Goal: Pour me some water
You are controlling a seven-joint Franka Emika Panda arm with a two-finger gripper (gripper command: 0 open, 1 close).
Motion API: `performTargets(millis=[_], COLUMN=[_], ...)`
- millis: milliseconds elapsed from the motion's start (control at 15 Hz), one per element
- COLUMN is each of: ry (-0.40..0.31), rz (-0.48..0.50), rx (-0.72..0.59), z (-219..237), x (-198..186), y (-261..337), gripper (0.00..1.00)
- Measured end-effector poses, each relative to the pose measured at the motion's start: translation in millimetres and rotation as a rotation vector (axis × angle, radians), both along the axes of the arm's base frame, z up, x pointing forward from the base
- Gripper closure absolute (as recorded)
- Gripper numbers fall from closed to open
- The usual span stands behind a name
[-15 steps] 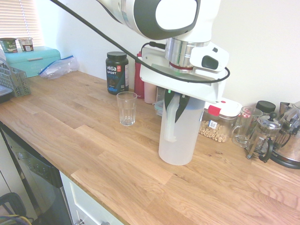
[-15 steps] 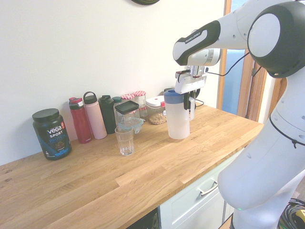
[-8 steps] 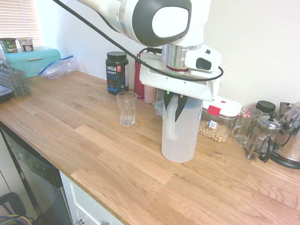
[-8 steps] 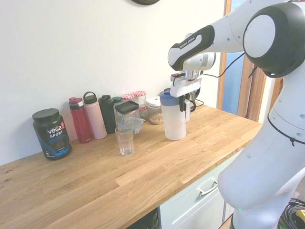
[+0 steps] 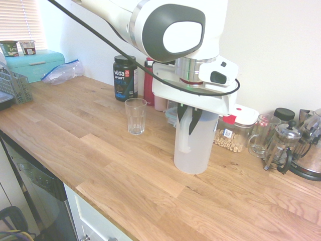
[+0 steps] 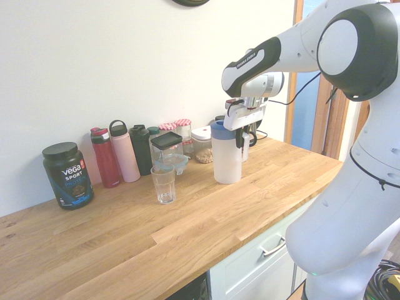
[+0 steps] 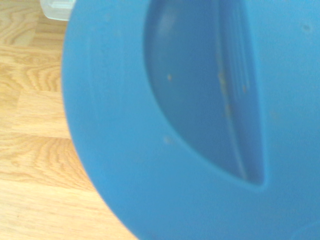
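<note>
On the wooden countertop [image 5: 100, 150] a translucent water pitcher [image 5: 193, 145] with a blue lid [image 6: 219, 125] stands upright, its base on the wood or only just above it; which one cannot be told. The gripper [image 5: 190, 114] comes down from above and is closed around the pitcher's handle [image 5: 184, 131], its dark fingers clamped at the upper part of the handle just under the lid. An empty drinking glass [image 5: 135, 116] stands upright near the pitcher, apart from it, on the side toward the black Vega Sport tub [image 5: 125, 78]. Against the wall behind the glass a row of bottles [image 6: 128, 152] stands, red, pink and dark, with small jars [image 6: 178, 131] beside them. A clear container of nuts [image 5: 233, 131] with a white lid sits just behind the pitcher, and a glass mug [image 5: 261, 134] and a French press [image 5: 283, 145] stand further along the counter. From the wrist camera the blue lid fills nearly the whole picture, with its sunken half-moon recess [image 7: 210, 90], and a strip of wood grain shows beside it.
</note>
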State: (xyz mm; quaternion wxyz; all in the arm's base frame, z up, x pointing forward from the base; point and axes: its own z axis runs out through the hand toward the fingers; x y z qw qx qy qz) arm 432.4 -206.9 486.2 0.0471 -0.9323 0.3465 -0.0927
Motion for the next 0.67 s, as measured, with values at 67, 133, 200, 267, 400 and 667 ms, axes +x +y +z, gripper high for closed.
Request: performTargets(millis=[67, 133, 200, 267, 400, 667], ry=[0.001, 0.004, 0.007, 0.007, 0.056, 0.182], rz=[-0.005, -0.024, -0.052, -0.075, -0.135, -0.176], rx=[0.0, -0.003, -0.006, -0.009, -0.024, -0.013], z=[-2, -2, -1, 2, 14, 56], x=[0, -1, -1, -1, -4, -32], y=[0, -1, -2, -2, -2, 18], gripper=[0.0, 0.0, 0.0, 0.0, 0.0, 0.0])
